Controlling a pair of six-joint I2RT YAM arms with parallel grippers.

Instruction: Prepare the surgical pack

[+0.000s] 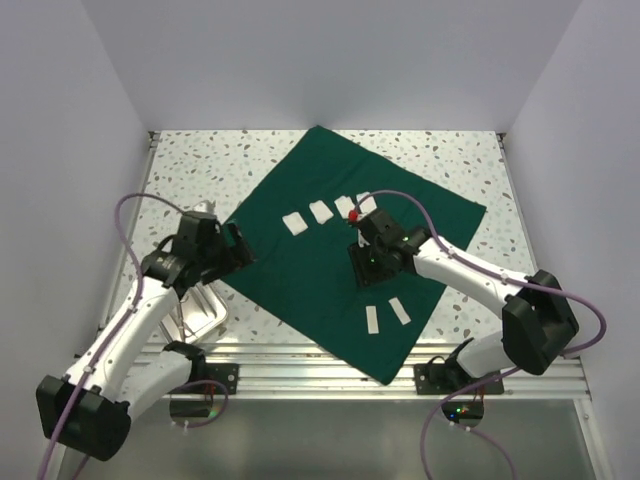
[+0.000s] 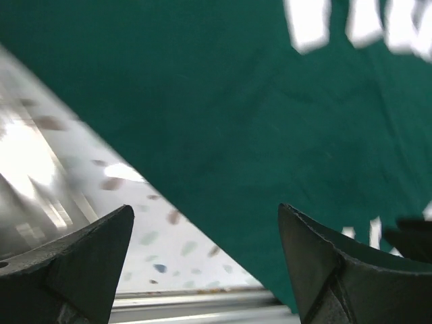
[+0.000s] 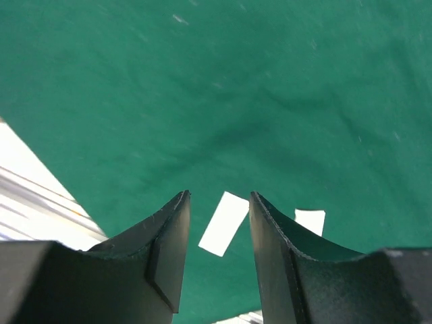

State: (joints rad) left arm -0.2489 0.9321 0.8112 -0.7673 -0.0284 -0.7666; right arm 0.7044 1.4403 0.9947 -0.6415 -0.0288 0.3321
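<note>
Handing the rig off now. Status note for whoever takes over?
Left gripper: fingers wide apart, empty, at the drape's left edge.
Right gripper: fingers apart, empty, over the drape's middle.
Green drape: spread flat as a diamond on the table.
White pads: a row near the drape's centre, two more toward its near corner.
Steel tray: off the drape, on the table under the left arm.
Done: drape laid out, pads on it.
Left: tray onto the drape, then fold and wrap. No instruments visible.
</note>
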